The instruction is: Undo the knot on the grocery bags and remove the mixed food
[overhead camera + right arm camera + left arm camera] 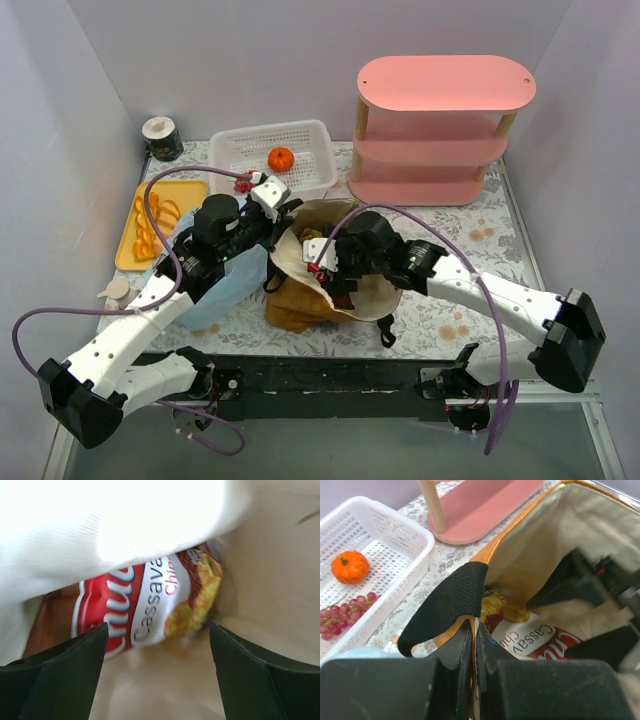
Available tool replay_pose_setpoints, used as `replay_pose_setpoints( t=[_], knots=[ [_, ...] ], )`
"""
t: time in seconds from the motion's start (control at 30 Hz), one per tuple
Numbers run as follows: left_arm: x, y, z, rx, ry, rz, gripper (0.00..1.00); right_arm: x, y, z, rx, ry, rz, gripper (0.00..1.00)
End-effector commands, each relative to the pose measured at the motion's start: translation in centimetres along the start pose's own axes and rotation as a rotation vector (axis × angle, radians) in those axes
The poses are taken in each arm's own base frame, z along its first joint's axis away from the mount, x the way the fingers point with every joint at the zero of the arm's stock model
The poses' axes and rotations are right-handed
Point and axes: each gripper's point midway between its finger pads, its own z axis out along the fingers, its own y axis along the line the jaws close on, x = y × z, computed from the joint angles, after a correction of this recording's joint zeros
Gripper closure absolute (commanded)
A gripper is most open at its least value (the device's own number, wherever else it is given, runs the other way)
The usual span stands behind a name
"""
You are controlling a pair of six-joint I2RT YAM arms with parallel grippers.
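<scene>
My left claw grips the tote at its rim while my right claw gapes wide inside it.

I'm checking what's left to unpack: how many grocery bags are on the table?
2. The mustard-brown tote lies centre, between the arms; the pale blue plastic bag sits beside it, partly under the left arm. Others could be hidden.

The top camera looks steeply down from above and behind the near edge over the whole floral-patterned table, while both wrist cameras peer closely into the cream-lined mustard-brown fabric tote, left from its rim, right deep inside, sharing the red-and-white cassava chip packet.
</scene>
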Motion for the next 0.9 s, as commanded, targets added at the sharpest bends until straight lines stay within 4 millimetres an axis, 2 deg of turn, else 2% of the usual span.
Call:
replay_pose_setpoints(
  t=[0.0, 0.1, 0.2, 0.23, 0.27, 0.37, 0.4, 0.43, 0.47, 0.5, 0.53, 0.6, 0.67, 0.73, 0.8, 0.87],
  knots=[
    [-4.7, 1.6, -0.3, -0.091, -0.128, -0.022, 1.00, -0.6, -1.7, 2.6, 0.036, -0.039, 0.029, 0.06],
    [-4.6, 2.2, -0.2, -0.124, -0.129, -0.019, 1.00, 1.2, -1.6, 4.4, 0.048, 0.013, 0.067, 0.03],
    [-4.3, 2.2, -0.2, -0.122, -0.125, -0.023, 1.00, 2.3, -2.4, 5.8, 0.118, 0.025, 0.068, 0.04],
    [-4.1, 2.2, -0.1, -0.119, -0.116, -0.025, 1.00, 1.8, -3.7, 6.0, 0.176, 0.003, 0.058, 0.06],
    [-3.9, 2.1, -0.1, -0.114, -0.112, -0.027, 1.00, 2.0, -4.5, 5.9, 0.216, 0.019, 0.047, 0.09],
    [-3.5, 2.2, -0.2, -0.121, -0.103, -0.023, 1.00, 2.0, -5.4, 5.7, 0.237, 0.039, -0.006, 0.31],
    [-3.2, 2.3, -0.2, -0.127, -0.098, -0.021, 1.00, 1.9, -5.4, 5.6, 0.226, 0.041, -0.017, 0.50],
    [-3.2, 2.5, -0.2, -0.138, -0.101, -0.019, 1.00, 0.9, -5.5, 5.1, 0.211, 0.013, -0.030, 0.59],
    [-3.0, 2.6, -0.2, -0.143, -0.098, -0.014, 1.00, 1.4, -4.8, 4.8, 0.175, 0.037, -0.030, 0.66],
    [-2.9, 2.6, -0.2, -0.146, -0.099, -0.014, 1.00, 1.2, -4.8, 4.4, 0.171, 0.039, -0.042, 0.79],
    [-2.6, 2.8, -0.2, -0.151, -0.098, -0.013, 1.00, 0.3, -4.5, 3.6, 0.152, 0.008, -0.049, 0.83],
    [-2.4, 2.9, -0.2, -0.162, -0.099, -0.014, 1.00, 0.2, -4.1, 2.3, 0.140, 0.013, -0.050, 0.94],
    [-1.9, 3.0, -0.2, -0.166, -0.093, -0.016, 1.00, -0.1, -3.7, 1.4, 0.125, 0.008, -0.047, 0.99],
    [-1.4, 3.0, -0.2, -0.167, -0.086, -0.015, 1.00, -0.3, -3.2, -0.1, 0.098, 0.006, -0.030, 0.99],
    [-1.1, 3.1, -0.2, -0.171, -0.080, -0.011, 1.00, -1.6, -3.2, -1.3, 0.073, -0.027, -0.012, 0.99],
    [-0.9, 3.2, -0.2, -0.172, -0.079, -0.011, 1.00, -2.6, -2.1, -2.4, 0.008, -0.062, 0.024, 0.99]
  ],
)
